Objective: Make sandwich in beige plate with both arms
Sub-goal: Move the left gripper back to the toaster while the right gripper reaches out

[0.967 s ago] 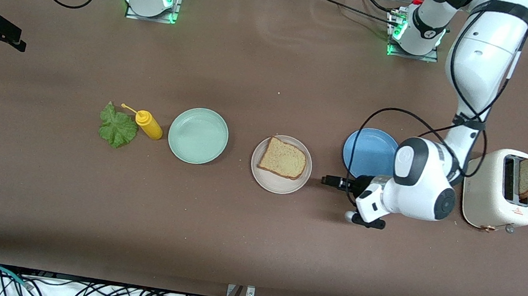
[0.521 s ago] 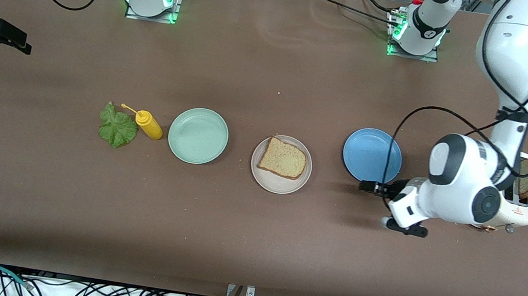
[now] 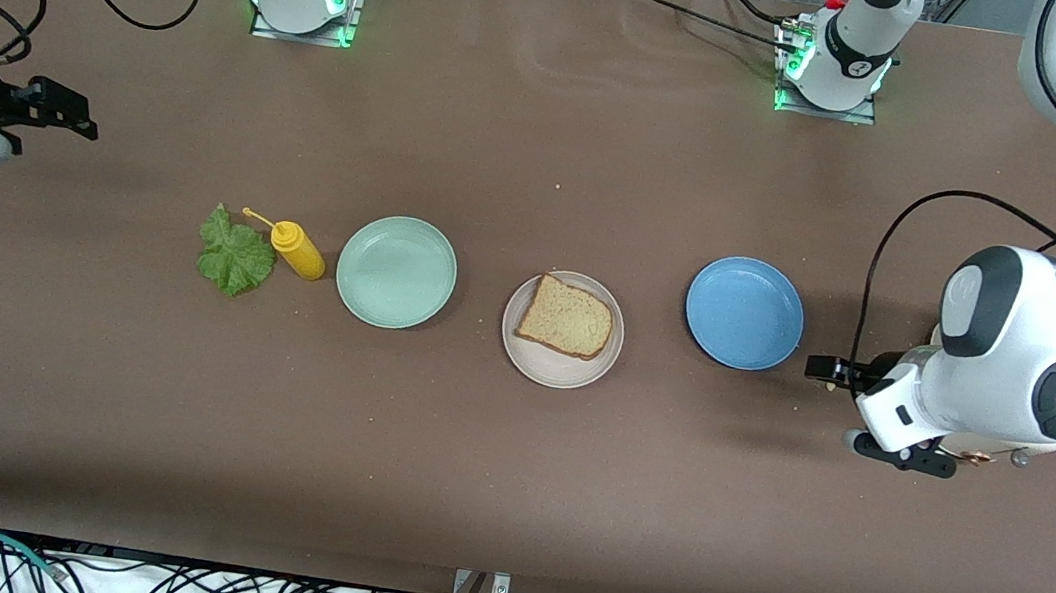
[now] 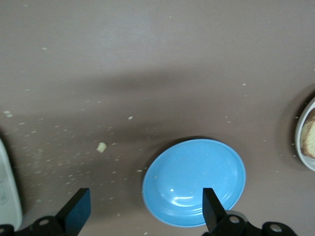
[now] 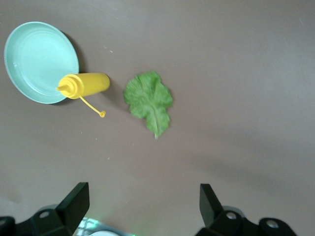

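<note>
Beige plate (image 3: 559,366) apart from left pincer (image 3: 826,369)

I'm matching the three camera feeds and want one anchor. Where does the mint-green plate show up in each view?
Front view: mint-green plate sits mid-table, between the yellow squeeze bottle and the beige plate.
Left wrist view: not in it; only the blue plate and the beige plate's edge show.
Right wrist view: at the picture's upper corner, partly overlapped by the bottle.
Shared landmark: the yellow squeeze bottle.
</note>
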You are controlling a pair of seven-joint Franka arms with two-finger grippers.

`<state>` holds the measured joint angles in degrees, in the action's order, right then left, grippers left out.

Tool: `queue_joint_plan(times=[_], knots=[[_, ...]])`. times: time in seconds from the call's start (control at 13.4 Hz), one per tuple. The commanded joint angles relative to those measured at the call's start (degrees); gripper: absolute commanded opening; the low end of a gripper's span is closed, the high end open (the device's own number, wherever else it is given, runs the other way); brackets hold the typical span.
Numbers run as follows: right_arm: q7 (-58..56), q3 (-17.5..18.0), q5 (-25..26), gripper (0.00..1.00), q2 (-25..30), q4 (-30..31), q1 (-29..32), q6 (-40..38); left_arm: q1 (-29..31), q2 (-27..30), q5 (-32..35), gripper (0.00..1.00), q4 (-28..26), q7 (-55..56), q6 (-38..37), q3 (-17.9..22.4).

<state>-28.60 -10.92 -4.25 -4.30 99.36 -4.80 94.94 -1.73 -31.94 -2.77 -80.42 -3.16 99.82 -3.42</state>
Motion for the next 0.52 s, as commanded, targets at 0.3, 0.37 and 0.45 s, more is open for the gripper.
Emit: queue_joint_plan(times=[0.3,0.37,0.45], knots=[[-28.59,-4.01,-13.57,0.99,-1.23,10.41,0.23,11.76,2.70,9.60,10.57,1.00,-0.79,0.18,-7.08,-0.36],[-31.92,-4.28,-16.55,0.99,-2.63,10.41,0.41,11.85,2.79,10.66,11.98,1.00,-0.44,0.26,-8.05,-0.36],[-35.53,-5.24,-19.71,0.99,-3.69,10.58,0.50,11.76,3.40,11.71,12.26,1.00,-0.35,0.26,-8.50,-0.36]])
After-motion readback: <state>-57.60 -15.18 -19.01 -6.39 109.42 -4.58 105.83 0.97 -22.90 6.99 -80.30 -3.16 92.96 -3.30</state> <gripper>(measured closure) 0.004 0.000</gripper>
